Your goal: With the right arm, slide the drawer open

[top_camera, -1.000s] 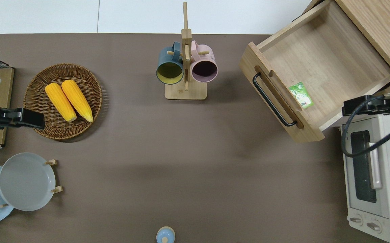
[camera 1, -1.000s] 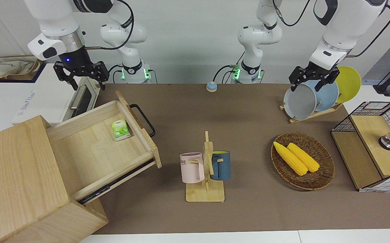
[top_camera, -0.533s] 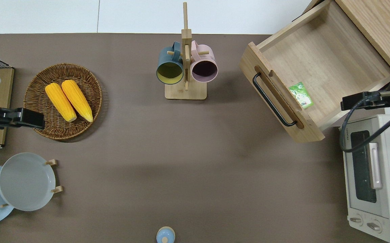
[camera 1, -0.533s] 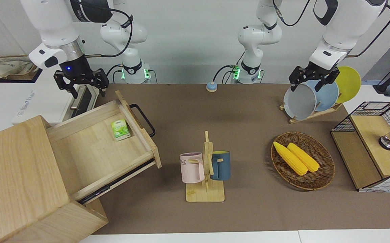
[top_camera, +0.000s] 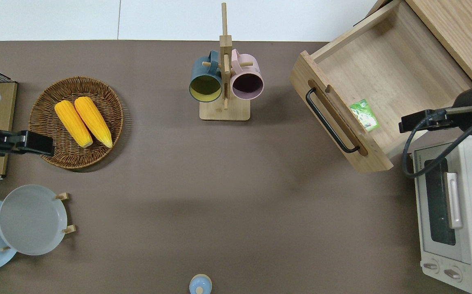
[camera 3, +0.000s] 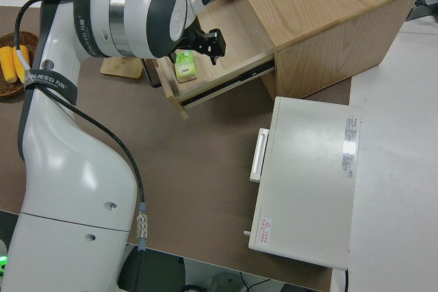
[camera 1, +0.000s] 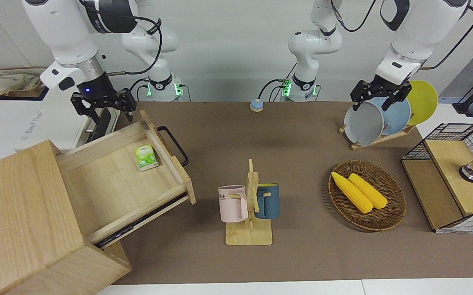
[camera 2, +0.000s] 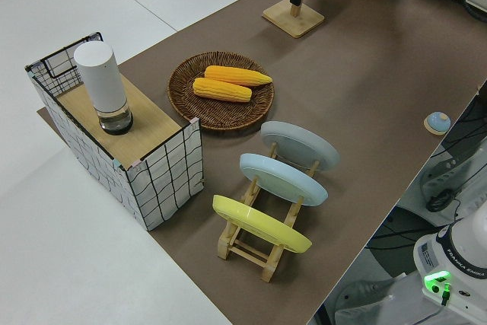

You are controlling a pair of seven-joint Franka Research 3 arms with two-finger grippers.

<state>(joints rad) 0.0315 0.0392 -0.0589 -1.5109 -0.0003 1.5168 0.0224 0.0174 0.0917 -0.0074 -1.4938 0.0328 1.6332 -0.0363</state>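
Drawer [camera 1: 130, 180]: wide, shallow, pale wood, black bar handle [camera 1: 173, 144]. Location: the right arm's end of the table, standing far out of its big wooden box [camera 1: 19, 221], handle facing the middle of the table. Contents: one small green packet [camera 1: 145, 157] lying flat just inside the front panel. Judged status: task done or nearly so.

Right gripper [camera 1: 105, 104]: black, small blue light on the wrist. Position, per the overhead view: above the drawer's side wall nearer the robots, just beside the white oven [top_camera: 452, 216]. Fingers spread apart, nothing between them, nothing touched; well clear of the handle.

Left arm: parked. Left gripper [camera 1: 377, 94] fingers apart, empty.

Risks, nearest the robots outward.
- Oven: stands close to the raised gripper; a careless sideways swing of the wrist could clip its top or silver handle.
- Drawer side wall: lies directly beneath the spread fingers; a descent here would land on the rim and could jolt the drawer back or skew it on its runners.
- Packet: light and loose; any knock to the drawer may shift it.
- Drawer extension: much of it already overhangs the box; a further pull could drag it off the runners or slide the box on the mat.
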